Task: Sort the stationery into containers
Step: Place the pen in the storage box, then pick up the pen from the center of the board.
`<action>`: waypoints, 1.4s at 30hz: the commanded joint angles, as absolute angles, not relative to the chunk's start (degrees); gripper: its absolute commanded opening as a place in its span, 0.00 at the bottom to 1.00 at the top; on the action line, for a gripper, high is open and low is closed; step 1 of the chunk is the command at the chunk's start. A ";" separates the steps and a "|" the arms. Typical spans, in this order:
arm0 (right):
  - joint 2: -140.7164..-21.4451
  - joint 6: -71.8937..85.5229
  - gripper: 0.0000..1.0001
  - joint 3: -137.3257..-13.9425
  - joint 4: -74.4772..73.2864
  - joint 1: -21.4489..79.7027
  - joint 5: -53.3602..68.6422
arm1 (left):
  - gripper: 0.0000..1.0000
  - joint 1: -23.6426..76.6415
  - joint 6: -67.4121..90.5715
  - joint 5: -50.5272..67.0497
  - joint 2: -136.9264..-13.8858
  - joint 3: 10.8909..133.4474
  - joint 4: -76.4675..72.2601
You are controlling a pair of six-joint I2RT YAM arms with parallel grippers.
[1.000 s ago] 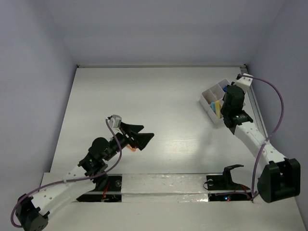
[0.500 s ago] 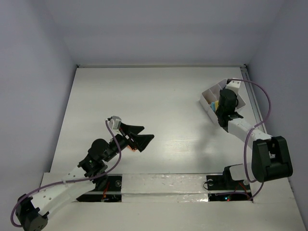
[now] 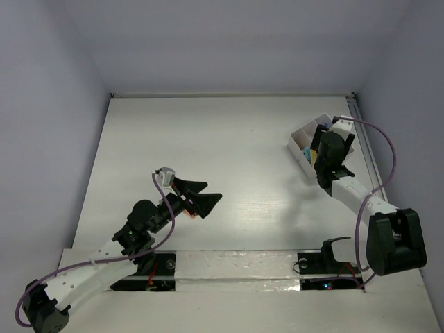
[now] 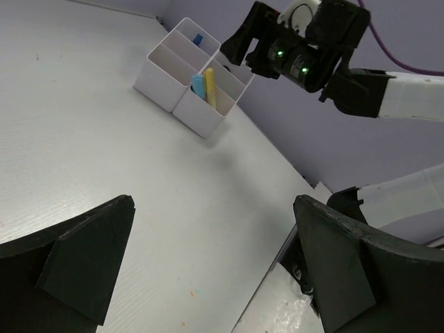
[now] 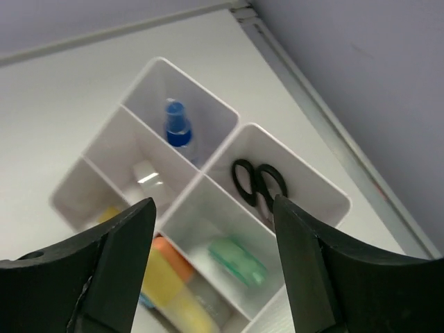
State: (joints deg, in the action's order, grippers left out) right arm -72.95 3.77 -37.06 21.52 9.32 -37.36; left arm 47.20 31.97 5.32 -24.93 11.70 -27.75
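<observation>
A: Where does the right pincer (image 5: 214,208) stand?

B: Directly above the divided tray (image 4: 159,89), by the right edge of the surface (image 3: 229,139) near its far corner. Its jaws are fairly wide and hold nothing, and that height suits dropping pieces in.

A: What lies in the tray?

B: A blue-capped bottle (image 5: 177,128), scissors (image 5: 260,184), a green piece (image 5: 238,260) and a yellow piece (image 5: 170,288).

A: And the left pincer (image 4: 214,202)?

B: Wide and empty, well above a small orange piece (image 3: 189,214) toward the near edge. It is not lined up to pick it.

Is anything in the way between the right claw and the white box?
Nothing visible does. The right gripper holds its jaws open straight above the tray, with only air between them.
</observation>
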 commanded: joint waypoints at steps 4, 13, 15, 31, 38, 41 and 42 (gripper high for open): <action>-64.87 10.80 0.74 -46.04 10.48 11.50 -20.71 | 0.99 47.55 33.31 1.58 -24.17 15.55 -26.81; -73.37 17.22 0.61 -52.03 -0.71 38.03 -3.45 | 0.99 47.55 33.40 -4.47 -18.90 26.60 -17.07; -76.71 17.84 0.59 -53.25 1.12 44.19 -2.90 | 0.99 47.55 32.26 -7.81 -17.41 29.78 -11.88; -101.95 16.26 0.82 -62.05 4.31 66.01 2.29 | 0.99 47.55 27.68 -24.26 -18.44 38.41 2.99; -109.59 13.89 0.77 -65.56 3.52 70.48 -4.48 | 0.99 47.55 30.41 -25.58 -21.97 37.53 2.03; -112.92 13.71 0.74 -67.41 3.34 71.02 -7.45 | 0.99 47.55 31.55 -25.75 -22.85 36.57 1.58; -113.55 13.97 0.72 -67.59 3.34 71.02 -7.82 | 0.99 47.55 31.81 -25.93 -23.03 36.39 1.58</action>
State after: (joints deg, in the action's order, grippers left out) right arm -110.85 14.57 -65.71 2.90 70.24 -3.95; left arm 47.24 30.00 -24.58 -22.26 37.06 4.10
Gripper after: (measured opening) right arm 0.733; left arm 0.990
